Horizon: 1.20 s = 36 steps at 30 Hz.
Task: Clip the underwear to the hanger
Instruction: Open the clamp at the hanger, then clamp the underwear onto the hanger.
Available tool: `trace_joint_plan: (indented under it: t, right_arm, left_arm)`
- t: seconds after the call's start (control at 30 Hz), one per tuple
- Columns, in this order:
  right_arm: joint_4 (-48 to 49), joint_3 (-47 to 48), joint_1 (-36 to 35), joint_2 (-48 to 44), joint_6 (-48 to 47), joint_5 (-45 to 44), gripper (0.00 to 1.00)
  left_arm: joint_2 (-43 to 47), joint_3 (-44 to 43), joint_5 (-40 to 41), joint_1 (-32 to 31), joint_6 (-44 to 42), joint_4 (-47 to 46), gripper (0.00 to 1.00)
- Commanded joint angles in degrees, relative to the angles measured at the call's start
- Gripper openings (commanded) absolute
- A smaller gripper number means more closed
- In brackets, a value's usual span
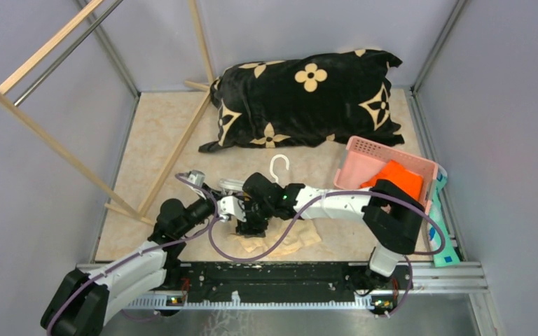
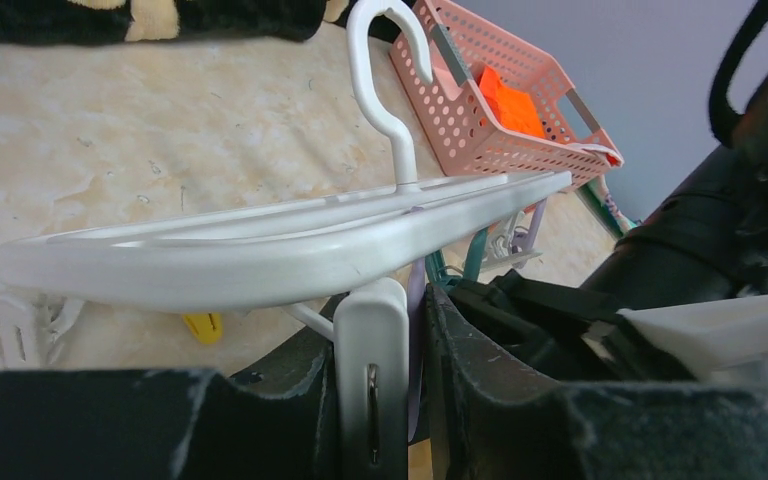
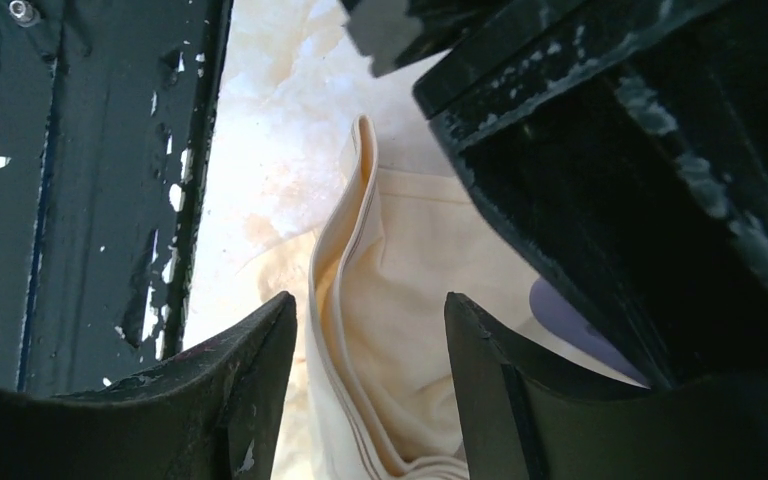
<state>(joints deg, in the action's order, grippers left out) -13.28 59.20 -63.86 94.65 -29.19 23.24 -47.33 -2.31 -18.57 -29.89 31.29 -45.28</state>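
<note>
The underwear [image 1: 280,241] lies crumpled on the table [image 1: 161,126] near its front edge, under the two grippers. In the right wrist view, a folded edge of the fabric runs up between the fingers [image 3: 230,400] of the right gripper [image 3: 370,300]. The jaws stand apart on either side of that fold and do not pinch it, and we cannot tell whether either finger touches the cloth. The hanger [image 2: 260,250] sits roughly level in the left wrist view, with its hook [image 2: 380,90] rising toward the far side. The left gripper [image 2: 375,325] is clamped on a white clip [image 2: 370,400] hanging from the frame, one finger on each side. Only this view shows the other clips: a yellow clip [image 2: 203,326] and a second white clip [image 2: 25,325] below the frame, and teal clips [image 2: 475,255] behind it. The top view shows the surroundings. A pink basket [image 1: 364,150] holding an orange cloth [image 1: 401,178] stands to the right, a black patterned pillow [image 1: 308,98] lies at the far side, and a wooden rack [image 1: 63,150] stands to the left.
</note>
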Motion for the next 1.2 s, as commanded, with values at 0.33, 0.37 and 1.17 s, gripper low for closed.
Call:
trace_joint_plan:
  t: [0.33, 0.37, 1.17]
  right_arm:
    - [1.8, 2.6, -1.0, 4.3, 1.5, 0.6, 0.49]
    - [1.6, 2.6, -1.0, 4.3, 1.6, 0.4, 0.48]
    - [7.3, -2.7, -1.0, 2.4, 4.0, -1.1, 0.24]
  left_arm:
    - [2.8, 1.7, 1.2, 0.0, 0.6, -5.6, 0.0]
    - [2.9, 1.8, 1.1, 0.0, 0.7, -5.6, 0.0]
    - [-2.5, 5.7, 2.9, 0.0, 1.7, -12.7, 0.0]
